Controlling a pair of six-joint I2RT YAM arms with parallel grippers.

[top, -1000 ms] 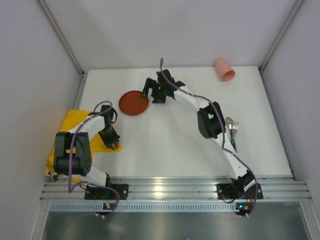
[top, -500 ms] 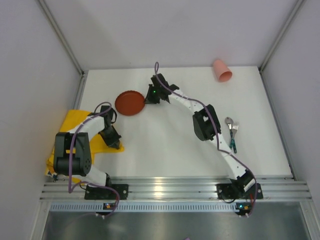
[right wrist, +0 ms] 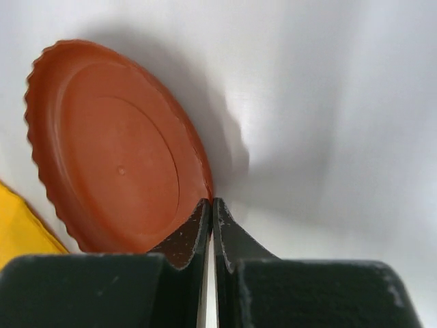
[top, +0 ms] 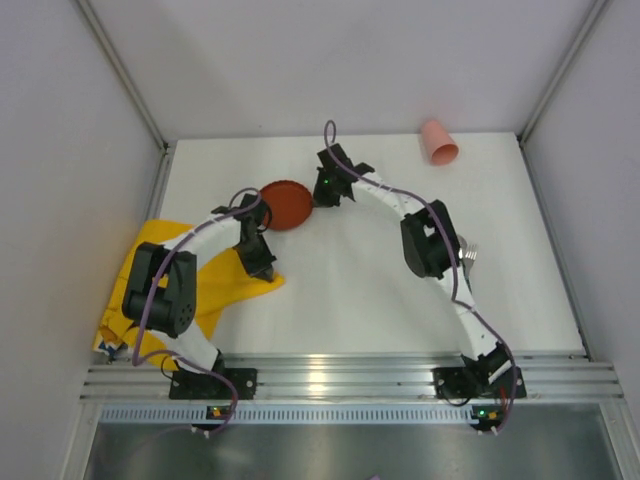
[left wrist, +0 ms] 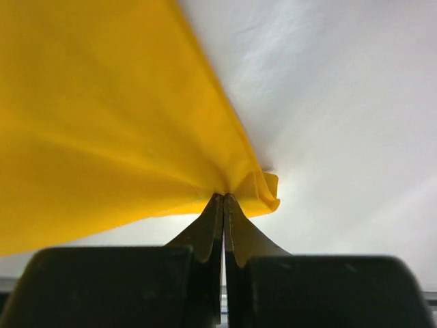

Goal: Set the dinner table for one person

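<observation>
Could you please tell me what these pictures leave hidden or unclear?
Top view: the cutlery is mostly under the right arm, so its pieces cannot be counted.
Top view: the left arm covers part of the yellow cloth.
Left wrist view: the cloth runs off the left and top edges.
Neither wrist view shows the cup.

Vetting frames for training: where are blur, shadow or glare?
Left wrist: left end effector blurred near the lens, mat soft. Right wrist: plate casts a soft shadow on the table. Top external: glare on the rail.
</observation>
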